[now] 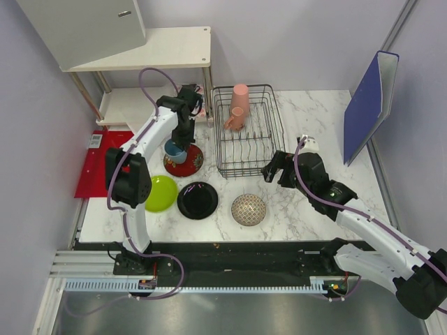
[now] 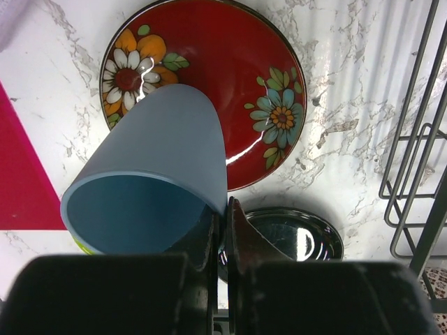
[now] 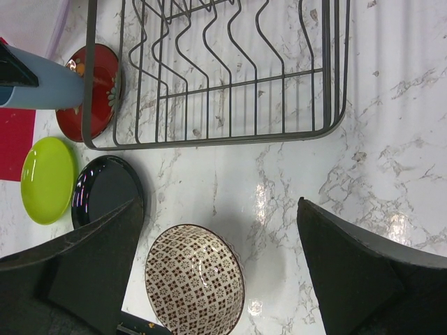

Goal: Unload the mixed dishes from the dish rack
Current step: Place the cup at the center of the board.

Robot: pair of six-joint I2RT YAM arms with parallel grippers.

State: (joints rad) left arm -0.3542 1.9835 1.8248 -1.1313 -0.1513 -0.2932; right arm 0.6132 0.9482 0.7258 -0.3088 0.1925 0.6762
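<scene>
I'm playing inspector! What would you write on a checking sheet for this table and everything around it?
Surface: white marble table with grey veins.
Job's things: the wire rack holds a tall pink cup and a pink mug. The green plate, black plate, red plate and patterned bowl lie on the table.
Clutter: a red mat at the left edge.
Grippers: the left tool is shut on the blue cup, over the red plate. The right tool is open and empty.
Cables: a purple cable on the left arm, and another on the right arm.
Surroundings: a white shelf behind the table and a blue board at the right.
</scene>
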